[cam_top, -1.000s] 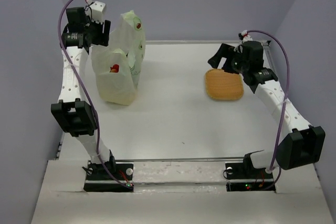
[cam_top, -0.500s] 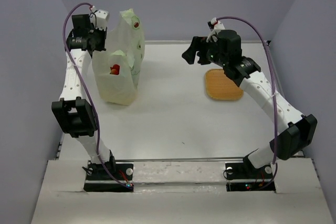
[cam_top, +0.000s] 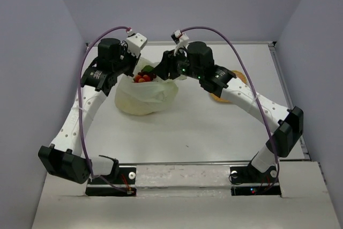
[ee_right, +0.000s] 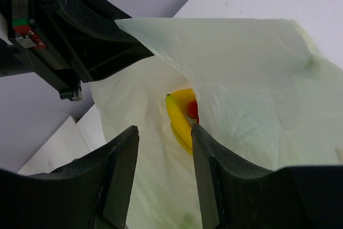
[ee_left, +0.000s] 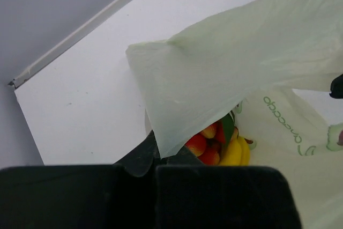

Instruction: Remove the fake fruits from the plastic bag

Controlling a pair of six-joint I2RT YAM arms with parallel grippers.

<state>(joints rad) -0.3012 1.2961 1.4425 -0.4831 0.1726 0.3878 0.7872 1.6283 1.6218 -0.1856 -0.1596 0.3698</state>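
Left hand (ee_left: 159,156) closed, pinching the bag (cam_top: 144,99) rim. Right hand (ee_right: 163,138) has its fingers apart, straddling the opposite rim, not clamped. Fruits (cam_top: 143,77) lie inside the bag on the table (cam_top: 214,132). Risks: thin film tears if the rims are pulled apart; right hand slips off; bag lifts and fruits spill.

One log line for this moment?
left gripper: shut on plastic bag | right gripper: open at bag mouth | fake fruits: inside bag
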